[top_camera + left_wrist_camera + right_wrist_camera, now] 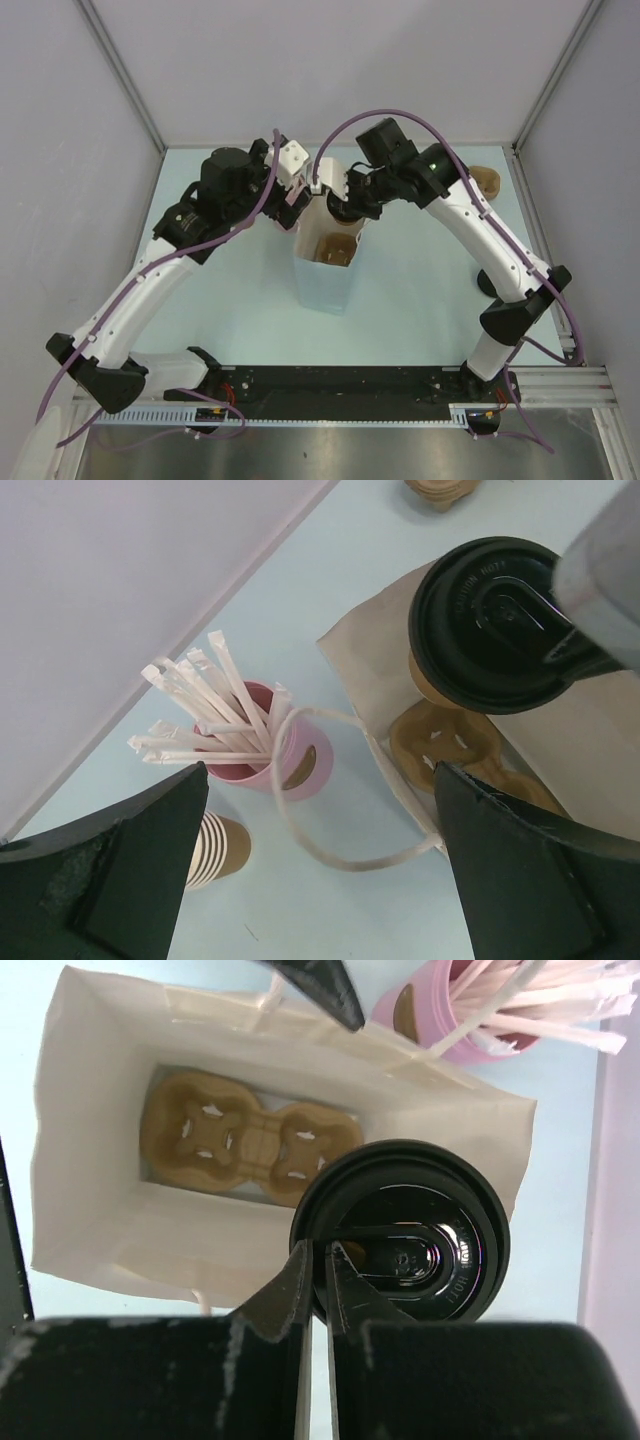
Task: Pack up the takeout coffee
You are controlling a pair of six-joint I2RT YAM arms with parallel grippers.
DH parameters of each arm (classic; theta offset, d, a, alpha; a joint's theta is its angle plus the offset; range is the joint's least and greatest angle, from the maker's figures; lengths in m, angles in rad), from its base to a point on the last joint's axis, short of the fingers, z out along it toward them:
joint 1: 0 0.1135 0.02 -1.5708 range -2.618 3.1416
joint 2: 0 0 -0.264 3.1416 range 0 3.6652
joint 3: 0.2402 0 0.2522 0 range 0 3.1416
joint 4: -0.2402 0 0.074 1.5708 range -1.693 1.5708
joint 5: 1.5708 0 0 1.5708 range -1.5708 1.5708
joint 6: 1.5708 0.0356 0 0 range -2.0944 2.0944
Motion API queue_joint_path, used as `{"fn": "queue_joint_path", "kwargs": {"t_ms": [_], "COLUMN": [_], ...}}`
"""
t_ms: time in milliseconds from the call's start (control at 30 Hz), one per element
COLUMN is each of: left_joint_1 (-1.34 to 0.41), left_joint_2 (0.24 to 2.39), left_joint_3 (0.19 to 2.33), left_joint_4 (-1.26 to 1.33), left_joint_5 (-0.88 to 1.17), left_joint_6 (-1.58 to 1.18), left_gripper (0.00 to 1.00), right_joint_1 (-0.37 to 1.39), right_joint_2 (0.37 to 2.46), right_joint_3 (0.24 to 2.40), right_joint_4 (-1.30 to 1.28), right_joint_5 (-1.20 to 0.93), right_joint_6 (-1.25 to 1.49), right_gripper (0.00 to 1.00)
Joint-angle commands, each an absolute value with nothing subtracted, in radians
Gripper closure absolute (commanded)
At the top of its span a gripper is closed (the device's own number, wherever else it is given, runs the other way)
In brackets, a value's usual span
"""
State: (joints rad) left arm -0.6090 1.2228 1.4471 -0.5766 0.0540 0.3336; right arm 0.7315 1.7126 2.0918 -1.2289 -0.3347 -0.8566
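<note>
The takeout coffee, a kraft-brown cup with a round black lid, hangs over the open mouth of the white paper bag. My right gripper is shut on the lid's rim. The coffee also shows in the left wrist view, above the bag. A brown cardboard cup carrier lies on the bag's floor. My left gripper is open and empty at the bag's back left edge, and the bag's handle loop lies between its fingers. In the top view the bag stands mid-table under both grippers.
A pink cup of white straws stands just behind and left of the bag. A stack of tan lidless cups stands next to it. A stack of tan cup carriers is at the back right. Grey walls close in the table.
</note>
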Motion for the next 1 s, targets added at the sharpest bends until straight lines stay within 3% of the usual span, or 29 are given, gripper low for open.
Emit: {"fn": "queue_joint_path", "kwargs": {"t_ms": [0,233,600,733,967], "left_joint_1": [-0.601,-0.601,-0.600,-0.598,-0.588], "left_joint_2": [1.215,1.227,1.266,1.289,1.316], "left_joint_3": [1.445,1.453,1.489,1.519,1.511], "left_joint_4": [-0.523,-0.525,-0.540,-0.549,-0.517], "left_joint_5": [0.044,0.051,0.005,0.003,0.003], "left_joint_6": [0.299,0.285,0.285,0.302,0.298], "left_gripper": [0.00,0.01,0.04,0.07,0.28], "right_joint_1": [0.775,0.778,0.747,0.750,0.736], "right_joint_2": [1.615,1.591,1.847,1.855,1.835], "right_joint_3": [2.051,1.963,2.278,2.272,2.182], "right_joint_4": [-1.203,-1.069,-1.239,-1.258,-1.249], "right_joint_5": [-0.316,-0.288,-0.337,-0.351,-0.382], "right_joint_6": [-0.812,-0.772,-0.706,-0.696,-0.690], "right_gripper": [1.00,1.00,1.00,1.00,1.00]}}
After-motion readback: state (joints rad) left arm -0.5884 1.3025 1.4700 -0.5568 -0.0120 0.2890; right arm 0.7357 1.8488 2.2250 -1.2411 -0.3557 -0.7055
